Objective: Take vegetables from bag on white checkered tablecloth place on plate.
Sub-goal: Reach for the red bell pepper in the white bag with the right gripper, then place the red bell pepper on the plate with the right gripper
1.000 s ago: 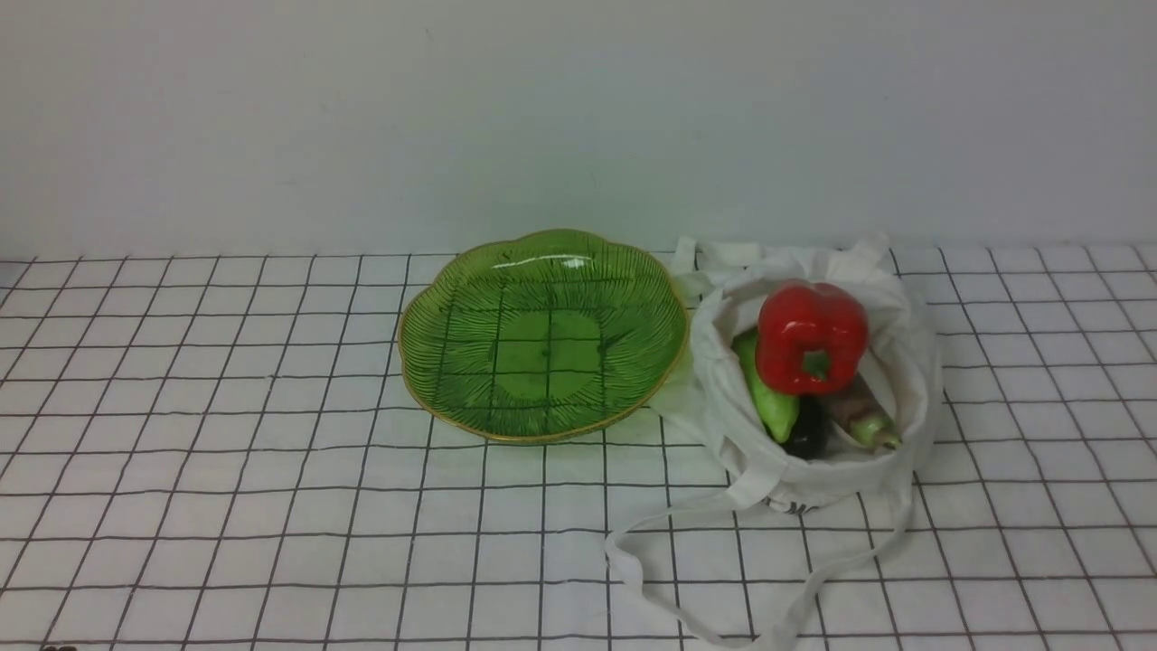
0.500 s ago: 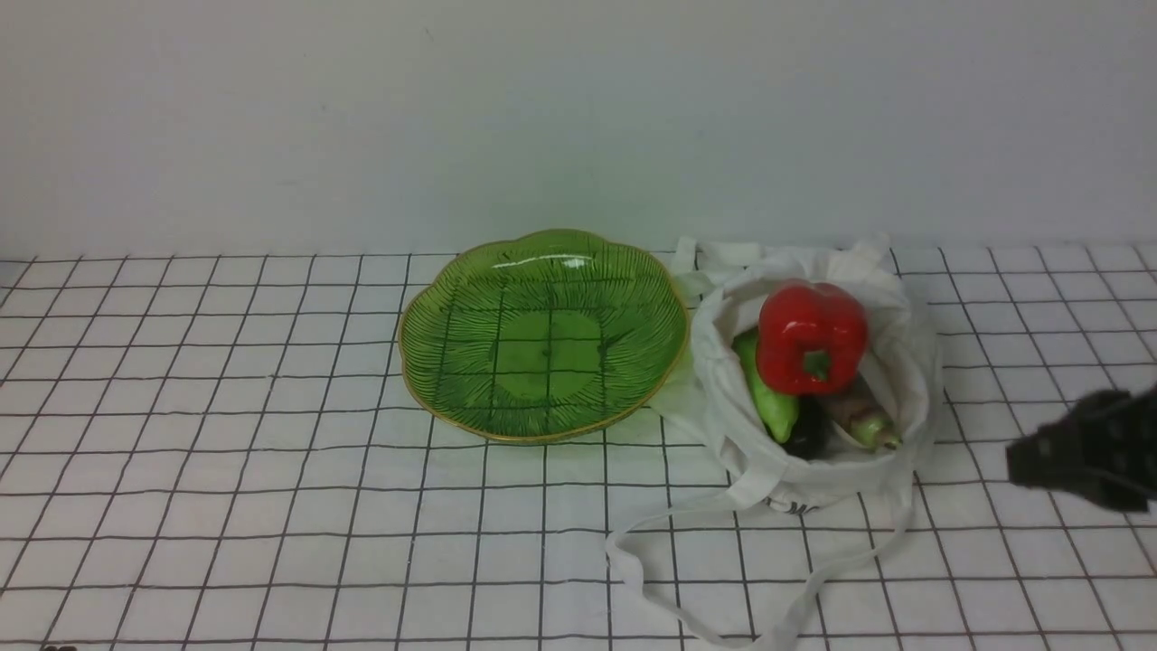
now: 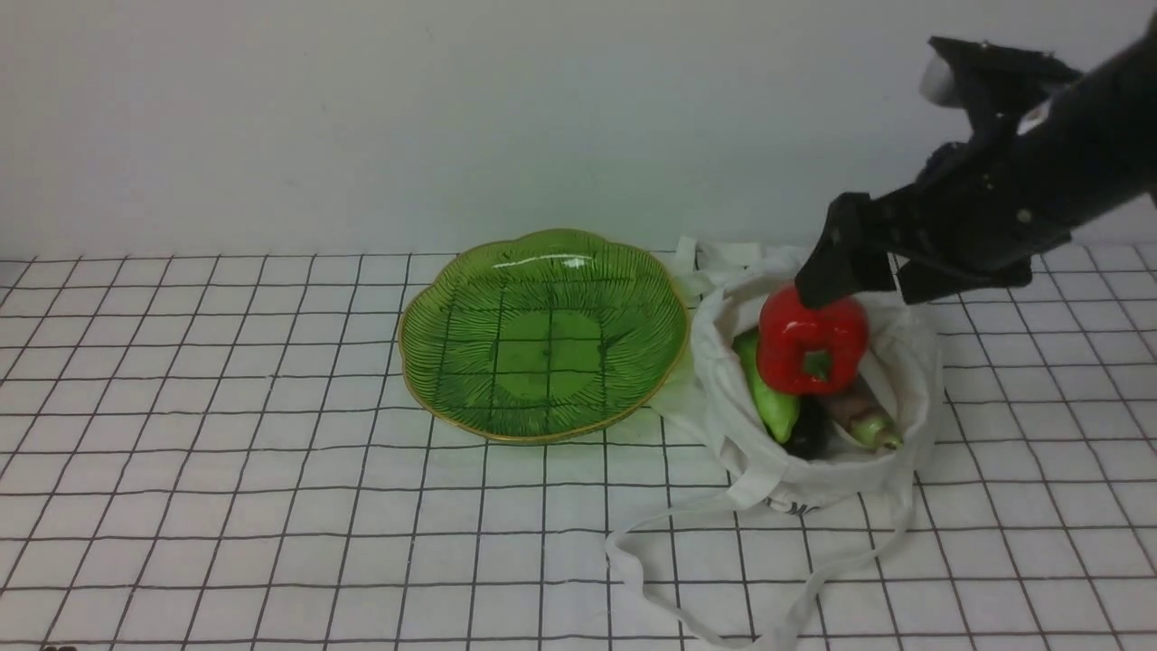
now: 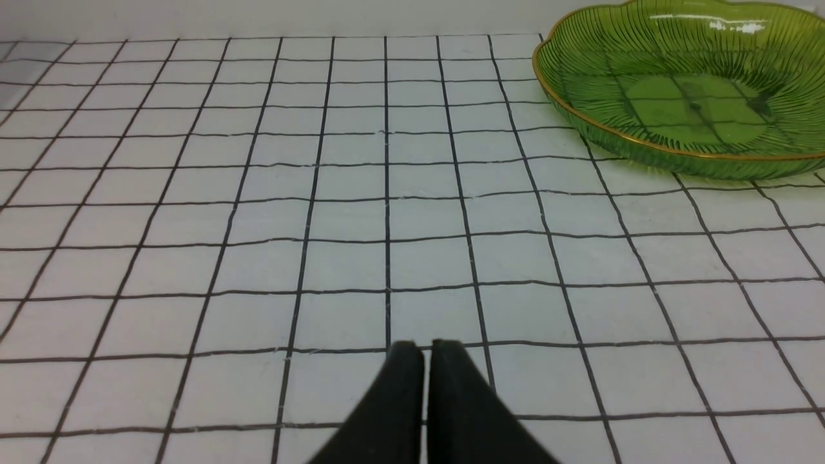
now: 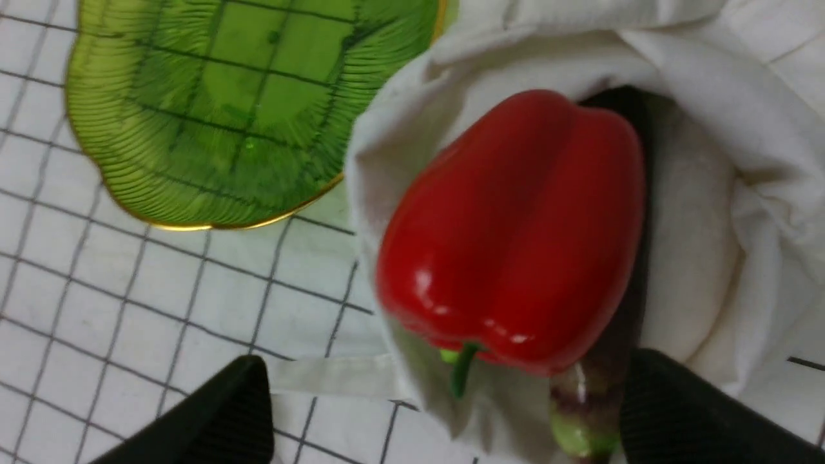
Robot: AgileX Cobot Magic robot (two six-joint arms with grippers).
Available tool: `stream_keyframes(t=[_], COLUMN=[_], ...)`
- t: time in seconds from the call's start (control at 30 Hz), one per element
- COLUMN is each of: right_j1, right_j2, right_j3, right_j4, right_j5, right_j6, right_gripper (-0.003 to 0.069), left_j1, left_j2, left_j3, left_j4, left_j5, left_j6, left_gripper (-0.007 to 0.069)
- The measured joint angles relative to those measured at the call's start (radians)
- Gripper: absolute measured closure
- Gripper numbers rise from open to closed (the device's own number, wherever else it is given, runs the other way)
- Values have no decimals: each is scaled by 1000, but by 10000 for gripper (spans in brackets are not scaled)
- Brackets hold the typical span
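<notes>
The bag gapes toward the near side, and the red bell pepper fills most of its mouth atop the light-green pepper, eggplant and root, blocking those three from above. The right tool, fingers spread wide, hangs over the pepper's far end with a gap at each flank. The plate sits just left of the bag, the straps trail over the counter on the bag's near side, and left beyond the plate the counter lies free.
</notes>
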Motion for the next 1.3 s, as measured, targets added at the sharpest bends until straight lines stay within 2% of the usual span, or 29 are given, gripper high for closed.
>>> stream_keyframes(t=[0.17,0.63,0.77,0.87,1.3], right_j1=[0,2,2,2,2], right_j2=[104,265,283,283,243], right_j3=[-96,-126,-126,-126,-125], right_j4=[-44,33,32,32,5], right_j5=[34,-27,-25,-25,-21], right_j6=[72,95,94,94,83], right_gripper=[-32,-28,30,113,112], left_j1=[0,0,0,0,0], left_j2=[0,0,0,0,0], left_j3=[0,0,0,0,0], left_j4=[0,0,0,0,0], left_j5=[0,0,0,0,0], left_j6=[0,0,0,0,0], left_gripper=[632,632,632,632,632])
